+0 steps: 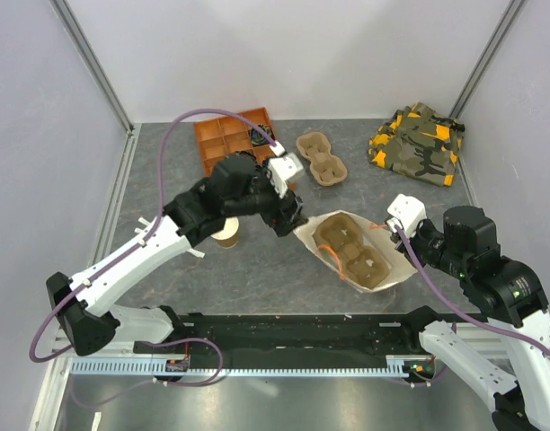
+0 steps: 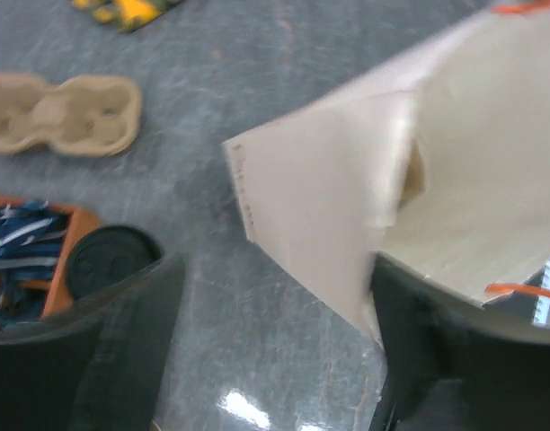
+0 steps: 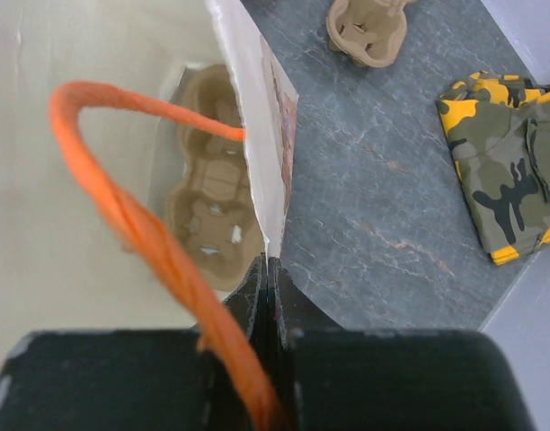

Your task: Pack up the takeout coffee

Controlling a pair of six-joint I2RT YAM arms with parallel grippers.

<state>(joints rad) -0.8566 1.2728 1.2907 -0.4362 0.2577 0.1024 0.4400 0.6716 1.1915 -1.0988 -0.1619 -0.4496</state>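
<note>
L tool [image 2: 275, 305]: fingers wide apart, holding nothing. A corner of the paper bag [image 2: 329, 206] sits btwn them, nearer its right finger. Takeout coffee [image 2: 109, 262]: only L wrist view shows it, black lid just past the tool's left finger, beside orange bin [image 2: 77, 224]; in top view the arm hides it.

R tool [image 3: 268, 269]: fingers together, clamped on bag rim, orange handle [image 3: 122, 206] looping alongside. Pulp carrier [image 3: 212, 206] lies inside bag ahead of R tool; shown in R wrist & top views, just a sliver in L wrist. Top view only: lidless cup [image 1: 226, 235] on tabletop under L arm.

no legible text, black lid [image 2: 111, 260] embossing blurred, paper bag [image 3: 277, 126] print unreadable
</note>
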